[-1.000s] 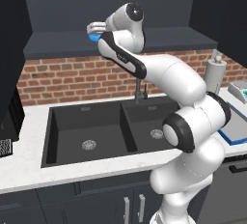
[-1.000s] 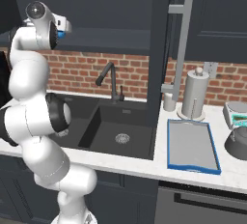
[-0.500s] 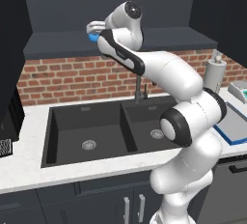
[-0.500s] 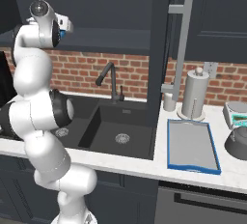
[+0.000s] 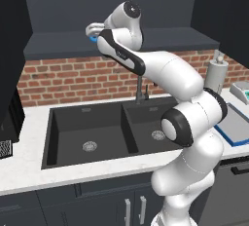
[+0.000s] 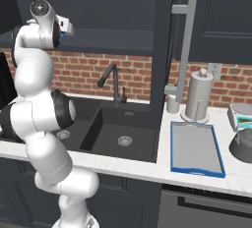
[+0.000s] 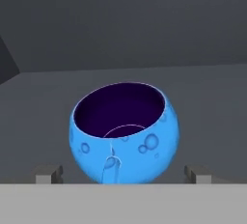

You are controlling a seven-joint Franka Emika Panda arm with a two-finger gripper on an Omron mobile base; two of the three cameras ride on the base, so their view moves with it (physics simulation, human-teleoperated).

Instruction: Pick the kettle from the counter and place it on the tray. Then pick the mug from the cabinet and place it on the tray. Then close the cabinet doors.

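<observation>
The bright-blue mug [image 7: 124, 133] stands upright on the dark shelf of the open cabinet [image 5: 146, 39], with its small handle facing the hand. My gripper [image 7: 123, 172] is open, one fingertip on either side of the mug, apart from its wall. From the base, the gripper [image 5: 92, 29] is raised to the shelf, with a sliver of the mug [image 5: 91, 38] beside it. The gripper [image 6: 67, 27] also reaches the shelf from the left. The kettle [image 6: 242, 146] sits on the counter [image 6: 147, 170], right of the blue-rimmed tray [image 6: 197, 171]. The cabinet doors [image 6: 163, 50] stand open.
A dark double sink [image 5: 87, 132] with a faucet [image 6: 113, 79] lies under the arm. A paper-towel roll [image 6: 199, 97] and a white device with a teal screen [image 6: 241, 115] stand behind the tray. The open door's long silver handle [image 6: 184, 50] hangs above the tray.
The hand has edged slightly closer to the mug on the shelf, and the arm's lower links have shifted a little. The jaws stay open.
</observation>
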